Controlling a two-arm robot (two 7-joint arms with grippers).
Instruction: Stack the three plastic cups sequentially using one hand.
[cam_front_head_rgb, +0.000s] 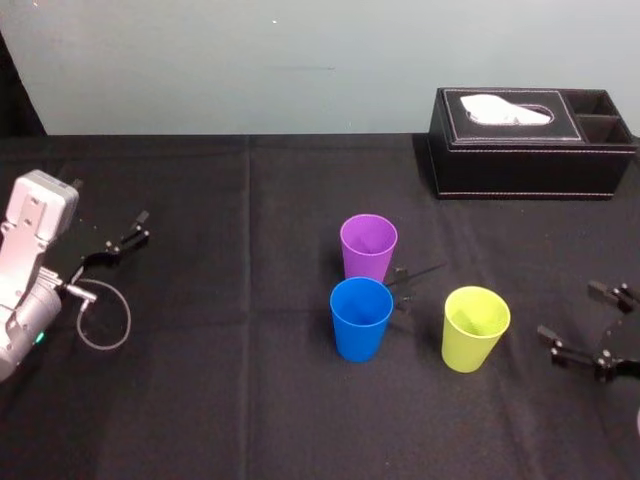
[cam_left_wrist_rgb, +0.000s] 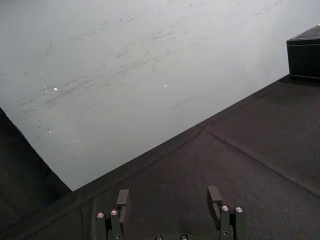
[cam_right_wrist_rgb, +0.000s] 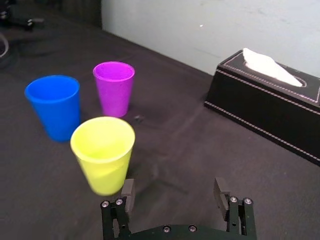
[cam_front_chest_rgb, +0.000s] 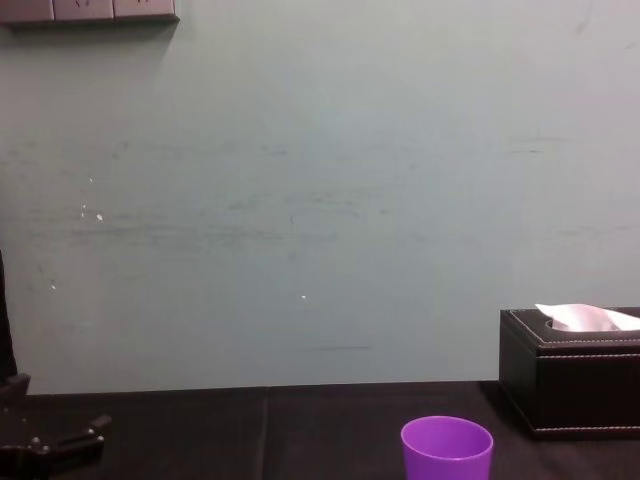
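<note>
While the right gripper (cam_front_head_rgb: 582, 318) holds its thin jaws spread near the smooth, tapered yellow-green cup (cam_front_head_rgb: 475, 328), the blue cup (cam_front_head_rgb: 361, 318) and purple cup (cam_front_head_rgb: 368, 248) stand upright close together on the black cloth (cam_front_head_rgb: 220, 400); the left gripper (cam_front_head_rgb: 125, 238), also spread, sits far left.

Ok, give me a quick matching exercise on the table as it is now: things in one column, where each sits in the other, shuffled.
Things:
1. purple cup
2. blue cup
3. yellow-green cup
4. tissue box

Places:
A. closest to the open right tool
B. back right of the table
C. front left of the cup group
D. rearmost of the three cups

Pairs: 1-D, 2-C, 3-A, 4-B.

The open left tool sits idle at the far left.
</note>
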